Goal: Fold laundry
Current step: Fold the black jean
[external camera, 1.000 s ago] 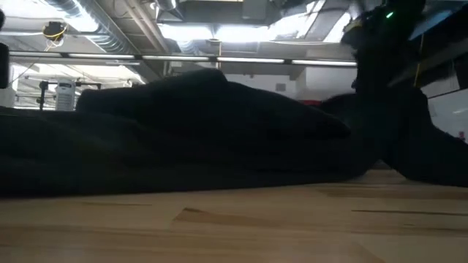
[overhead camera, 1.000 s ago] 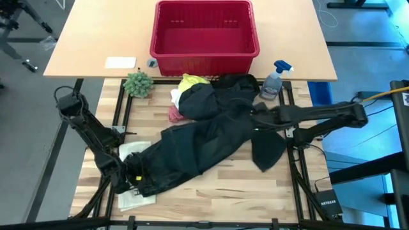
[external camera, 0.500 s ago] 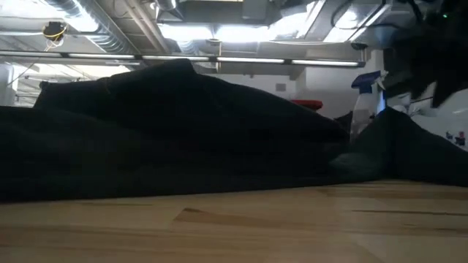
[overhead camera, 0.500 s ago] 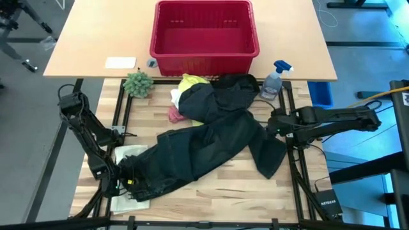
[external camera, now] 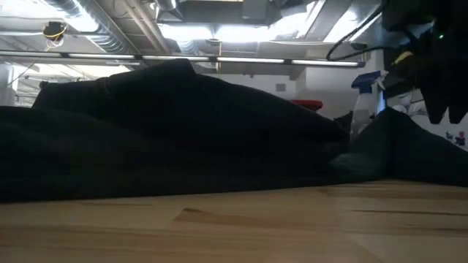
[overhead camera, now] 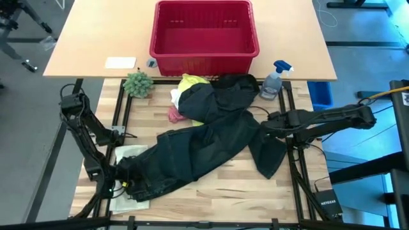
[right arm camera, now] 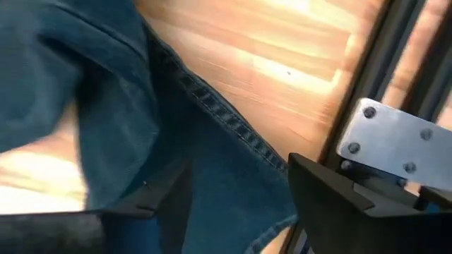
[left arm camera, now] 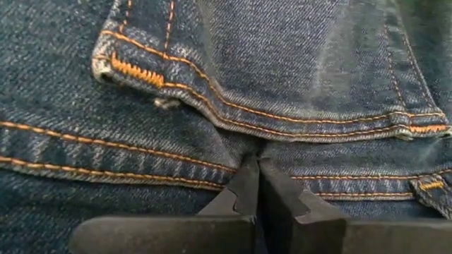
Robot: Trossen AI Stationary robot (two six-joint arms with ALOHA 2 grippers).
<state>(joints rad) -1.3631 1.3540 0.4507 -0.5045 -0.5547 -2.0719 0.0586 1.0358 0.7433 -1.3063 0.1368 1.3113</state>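
Note:
The dark denim trousers point(overhead camera: 198, 144) lie slantwise across the wooden table, their waist end at the near left over a flat white item point(overhead camera: 131, 155). My left gripper point(overhead camera: 121, 182) is shut on that waist end. My right gripper point(overhead camera: 264, 124) hangs open, pointing down over the trouser leg point(right arm camera: 212, 162) near the right rail, its fingers astride the denim; no touch shows. In the low view the trousers point(external camera: 183, 131) fill the width. A yellow T-shirt point(overhead camera: 192, 83), a white cloth point(overhead camera: 176, 97) and a pink cloth point(overhead camera: 174, 115) lie under the trousers' far end. My left gripper pinches the trousers' waistband point(left arm camera: 261, 152), the band with orange stitching just below a back pocket, between its two shut fingers point(left arm camera: 247, 187). The fingers slant down onto it from the table's near left. The cloth lies on the table and on the white item.
A red basket point(overhead camera: 204, 32) stands on the far table, with a small green plant point(overhead camera: 137, 83) and a spray bottle point(overhead camera: 275, 80) in front of it. Black frame rails point(overhead camera: 295, 166) run along both sides. Bare wood point(overhead camera: 223, 191) lies along the near edge.
My left gripper has gone toward the table's near left corner, dragging the trousers' waist end with it along the table. The trouser leg at the right has dropped flat. My right gripper drew back toward the right edge, then sank lower over the leg.

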